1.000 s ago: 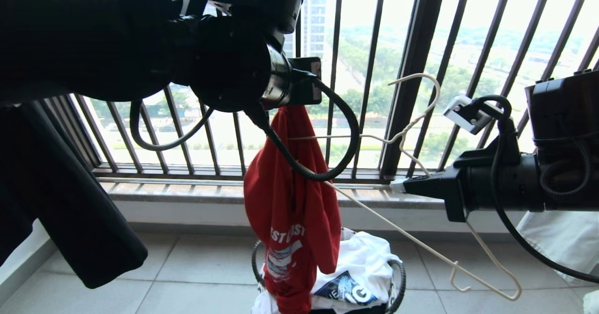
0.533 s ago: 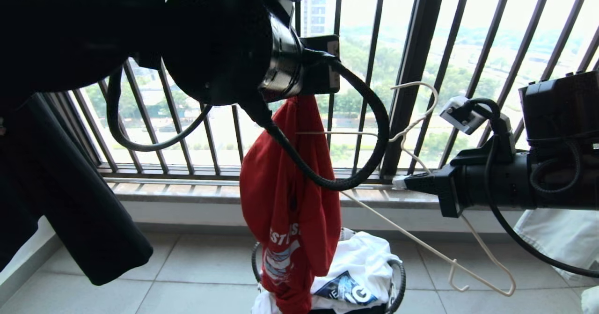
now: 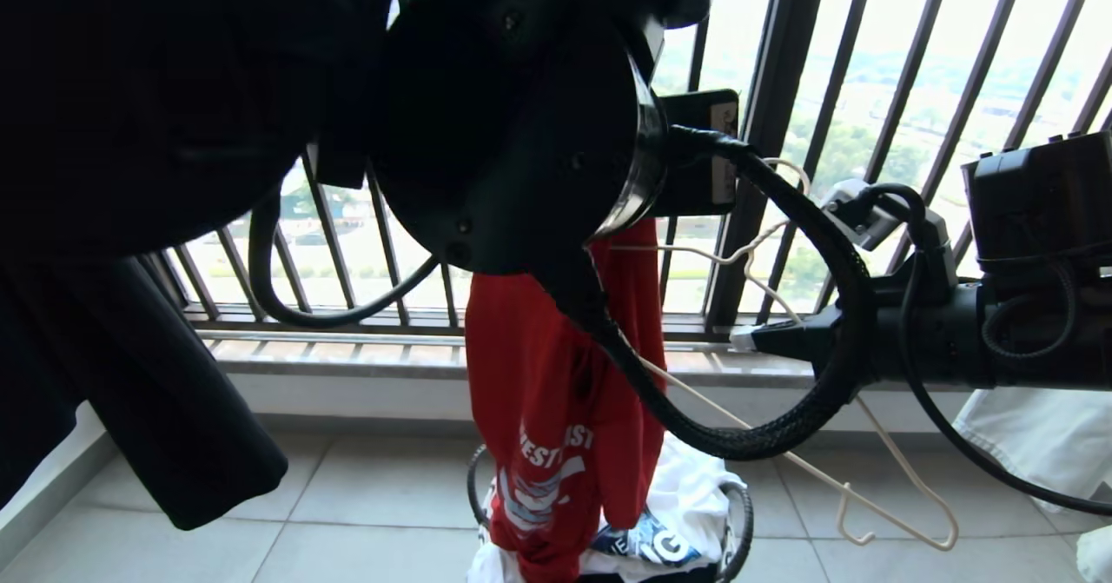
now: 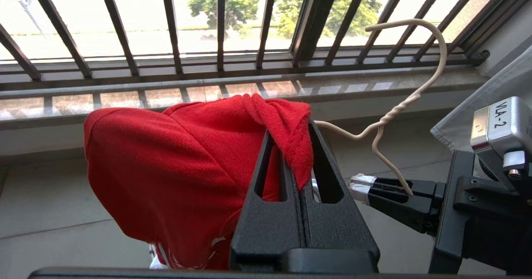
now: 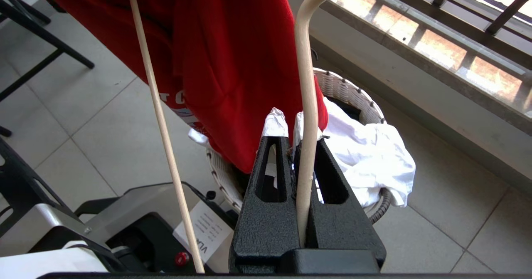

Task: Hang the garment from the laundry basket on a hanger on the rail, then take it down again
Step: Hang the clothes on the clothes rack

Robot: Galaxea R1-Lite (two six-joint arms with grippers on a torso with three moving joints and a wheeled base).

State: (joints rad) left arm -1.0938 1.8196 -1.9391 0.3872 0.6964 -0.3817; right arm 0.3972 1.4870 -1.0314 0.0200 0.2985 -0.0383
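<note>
Red T-shirt hung limp above the laundry basket, its lower hem trailing into the basket among white clothes. The left gripper had both fingers pressed together on a bunched fold of the ribbed collar, high above the basket. The right gripper, to the right of the basket, pinched 1 arm of the cream hanger between its fingers, well behind the taped tips; the hanger's other arm reached toward the collar, though whether it had entered the neck opening I could not tell. Judging by the drape, the shirt is light, soft and floppy, so it will sag and swing rather than hold shape. The collar or shoulder seams look the best places to grip. The thin hanger looks springy and could twist in a 1-point pinch.
</note>
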